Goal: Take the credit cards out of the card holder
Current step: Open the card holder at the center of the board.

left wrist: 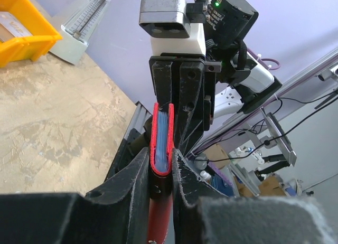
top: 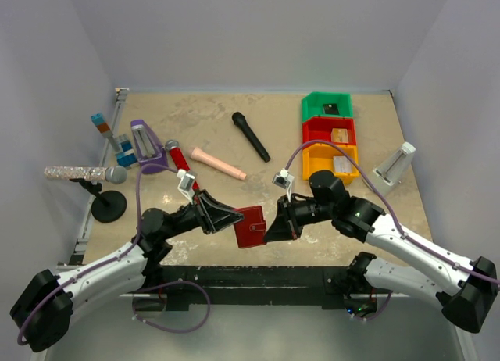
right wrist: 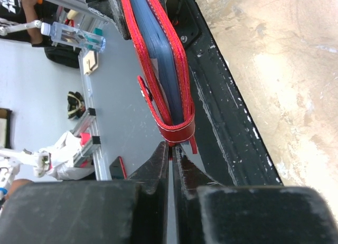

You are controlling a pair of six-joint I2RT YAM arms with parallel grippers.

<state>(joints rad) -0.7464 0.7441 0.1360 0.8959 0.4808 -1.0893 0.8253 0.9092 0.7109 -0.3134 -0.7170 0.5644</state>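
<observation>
1. Writing: the print on the cards (top: 339,134) lying in the bins (top: 312,132) at far right is too small to read.
2. Arms: both reach inward from their bases and meet over the near middle of the table (top: 195,126), wrists pointing at each other.
3. Left gripper (top: 231,220): clamped on the left edge of the holder (top: 251,226). In its wrist view both fingers (left wrist: 138,172) press the red covers from either side.
4. Right gripper (top: 271,230): jaws fully together, with the tips right at the holder's right end. Whether they pinch a thin flap there, I cannot tell.
5. Holder: hangs in the air between the two grippers, off the table. It is folded (blue sleeves (right wrist: 158,59) sandwiched between the red covers).
6. Axis: it runs front-back, across the line between the grippers. One red cover faces the top camera, and both wrist views see it edge-on.
7. Tab (right wrist: 144,91): sits on one cover, near the right gripper's end.
</observation>
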